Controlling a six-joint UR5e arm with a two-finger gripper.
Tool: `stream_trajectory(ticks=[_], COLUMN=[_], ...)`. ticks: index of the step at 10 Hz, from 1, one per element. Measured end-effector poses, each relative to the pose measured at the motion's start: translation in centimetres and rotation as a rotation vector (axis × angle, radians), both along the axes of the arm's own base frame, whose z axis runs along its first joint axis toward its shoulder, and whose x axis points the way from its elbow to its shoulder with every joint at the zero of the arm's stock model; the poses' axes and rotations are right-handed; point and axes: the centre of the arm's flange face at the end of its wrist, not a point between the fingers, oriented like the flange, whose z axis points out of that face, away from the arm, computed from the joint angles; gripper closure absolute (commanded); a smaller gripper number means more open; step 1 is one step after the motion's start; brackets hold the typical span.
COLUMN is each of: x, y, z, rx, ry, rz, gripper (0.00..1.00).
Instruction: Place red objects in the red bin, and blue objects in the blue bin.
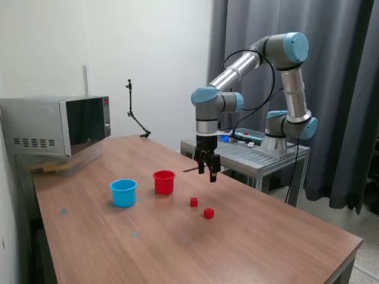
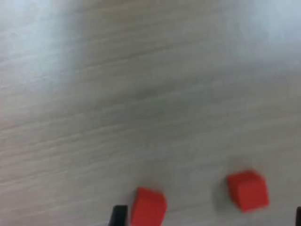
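I am a single robot arm reaching out over a long brown wooden table [image 1: 249, 236], and my claw [image 1: 208, 171] hangs in the air above the tabletop, pointing straight down. Its two dark fingers look slightly parted with nothing between them, though the exterior view is too small to tell how far they are open; in the wrist view only dark slivers of both fingertips show at the edge of the picture. I am holding nothing. Below and slightly nearer than my claw, two small red cubes rest on the wood, close together but not touching: one red cube [image 1: 193, 202] lies toward the exterior view's left, and the other red cube [image 1: 208, 213] sits just beside it, nearer and to the exterior view's right. The wrist view shows the same pair on pale, blurred wood grain, one [image 2: 148, 206] next to one fingertip and the other [image 2: 248, 189] apart from it. To the exterior view's left of the cubes stands the red cup [image 1: 164, 181], upright and open. Farther left, near it but not touching, stands the light blue cup [image 1: 123, 193], also upright. What lies inside either cup cannot be seen. A silver microwave [image 1: 59, 127] sits at the table's far left corner.
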Motion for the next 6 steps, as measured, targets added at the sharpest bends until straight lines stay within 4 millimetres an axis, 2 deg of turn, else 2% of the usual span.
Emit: stream_trajectory(ticks=[3,6], x=[0.7,-1.7], y=[-1.7,-2.2], z=[-0.2,-1.4], rx=[-0.097,-0.133], ry=[0.007,0.007], rz=[0.3,0.462], gripper=[0.0,0.0])
